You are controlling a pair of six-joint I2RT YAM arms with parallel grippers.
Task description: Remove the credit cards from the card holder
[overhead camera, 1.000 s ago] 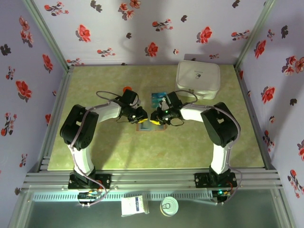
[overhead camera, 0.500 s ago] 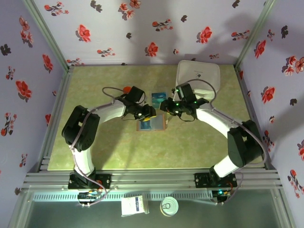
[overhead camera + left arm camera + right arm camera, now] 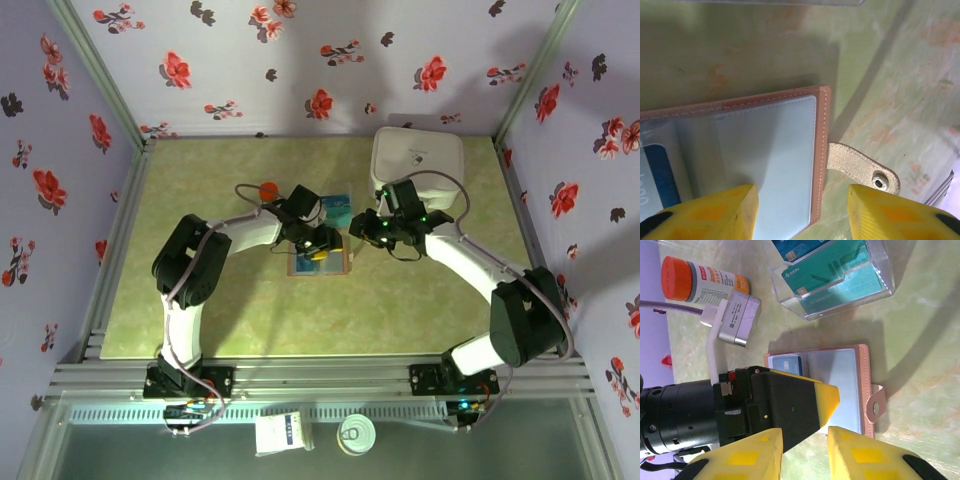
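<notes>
While the brown wallet point(image 3: 775, 150) lies open and flat on the green table point(image 3: 250, 310), the left gripper point(image 3: 800, 200) hovers at its right edge. Its yellow fingers are set well apart and hold nothing: one is above the pale inner panel, the other above the table beside the snap strap point(image 3: 860, 167). A blue card point(image 3: 785, 363) sits in a wallet pocket. The right gripper point(image 3: 805, 440), just beside, has its fingers slightly parted and empty. Teal cards point(image 3: 840, 270) stand in a clear tray point(image 3: 840, 307) near the wallet.
</notes>
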